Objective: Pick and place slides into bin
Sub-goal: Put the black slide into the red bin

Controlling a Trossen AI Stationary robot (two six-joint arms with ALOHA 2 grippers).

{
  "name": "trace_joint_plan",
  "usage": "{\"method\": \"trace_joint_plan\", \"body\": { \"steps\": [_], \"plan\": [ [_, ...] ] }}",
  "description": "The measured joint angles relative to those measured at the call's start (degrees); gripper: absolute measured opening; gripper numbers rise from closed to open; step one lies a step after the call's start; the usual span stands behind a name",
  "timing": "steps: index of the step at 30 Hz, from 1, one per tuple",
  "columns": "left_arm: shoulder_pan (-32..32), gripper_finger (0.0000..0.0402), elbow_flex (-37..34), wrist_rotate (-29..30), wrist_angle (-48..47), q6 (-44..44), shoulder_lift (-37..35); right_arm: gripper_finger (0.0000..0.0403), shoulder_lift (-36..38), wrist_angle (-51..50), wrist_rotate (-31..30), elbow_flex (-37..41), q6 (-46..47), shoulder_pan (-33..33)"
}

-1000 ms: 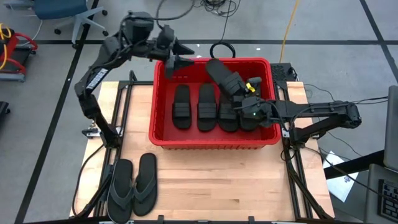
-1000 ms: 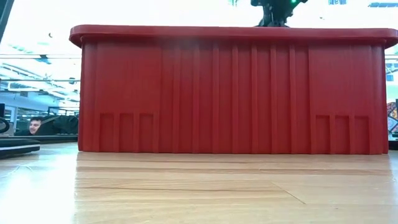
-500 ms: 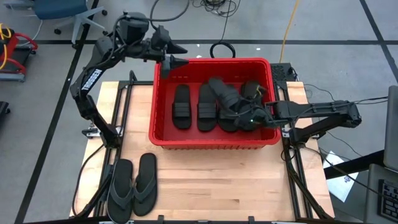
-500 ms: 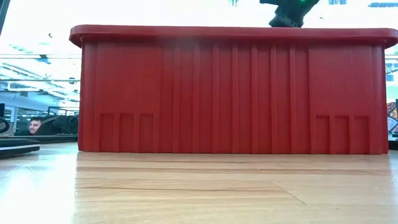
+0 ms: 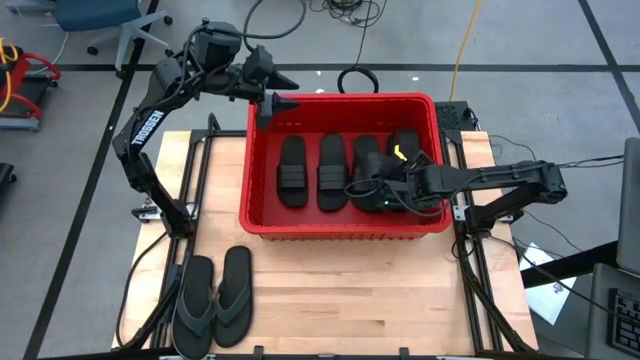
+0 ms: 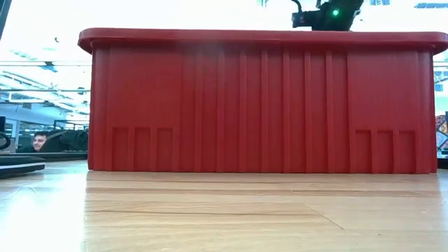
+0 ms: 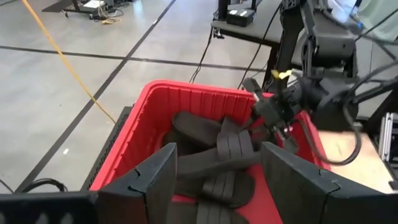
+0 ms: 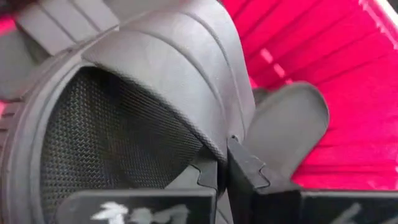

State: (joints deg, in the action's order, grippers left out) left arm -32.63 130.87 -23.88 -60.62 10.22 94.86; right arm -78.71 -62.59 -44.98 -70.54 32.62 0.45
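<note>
A: Largest first. What stood on the table [image 5: 330, 275]?

B: The red bin [image 5: 343, 164] sat on the far half, reaching the table's far edge. In the low view its ribbed front wall [image 6: 262, 105] filled most of the picture.

A: And the arms?

B: The left arm [image 5: 150, 125] reached up from the table's left side. Its gripper [image 5: 283, 98] hung over the bin's far left corner, jaws spread, with nothing between them. The left wrist view showed both fingers [image 7: 149, 180] wide apart above the bin's rim [image 7: 186, 93]. The right arm [image 5: 500, 182] came in from the right, over the bin's right wall, with its gripper [image 5: 372, 192] down inside.

A: State of the right gripper?

B: Clenched. In the right wrist view its fingers [image 8: 249, 171] were pinched together on the ribbed strap [image 8: 168, 62] of a slide.

A: Where were the slides?

B: Four strap slides lay side by side on the bin floor, toes toward the near wall: first [image 5: 292, 170], second [image 5: 331, 170], third [image 5: 367, 160], fourth [image 5: 405, 147], counting from the left. The right gripper held the third at its near end. I could not tell whether more slides lay beneath these.

A: Anything outside the bin?

B: Two thong flip-flops [image 5: 215, 295] lay side by side at the table's near left corner, close to the bin.

A: Smaller items?

B: A black loop handle [image 5: 357, 80] lay just beyond the bin's far wall. A green light [image 6: 334, 12] glowed on the arm showing above the rim in the low view.
</note>
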Motion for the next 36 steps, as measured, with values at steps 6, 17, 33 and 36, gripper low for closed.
{"method": "trace_joint_plan", "body": {
  "steps": [6, 17, 33, 36],
  "plan": [
    [-0.10, 0.0228, 0.00, 0.02, -0.99, 1.76, 0.01, 0.0001, -2.23, 1.24, 3.35, -0.79, -1.97, -2.28],
    [-0.42, 0.0228, 0.00, -0.01, -1.86, 2.64, 0.01, 0.0001, -10.06, 0.98, 6.64, -0.83, 1.61, -4.94],
    [-0.41, 0.0228, 0.00, -0.11, -5.38, 5.09, 0.01, 0.0001, -13.60, -0.83, 7.32, -0.87, 4.96, -6.69],
    [-0.41, 0.0228, 0.00, -0.30, -5.38, 4.89, 0.01, 0.0002, -13.73, 0.05, 9.37, -0.85, 3.05, -7.60]
  ]
}}
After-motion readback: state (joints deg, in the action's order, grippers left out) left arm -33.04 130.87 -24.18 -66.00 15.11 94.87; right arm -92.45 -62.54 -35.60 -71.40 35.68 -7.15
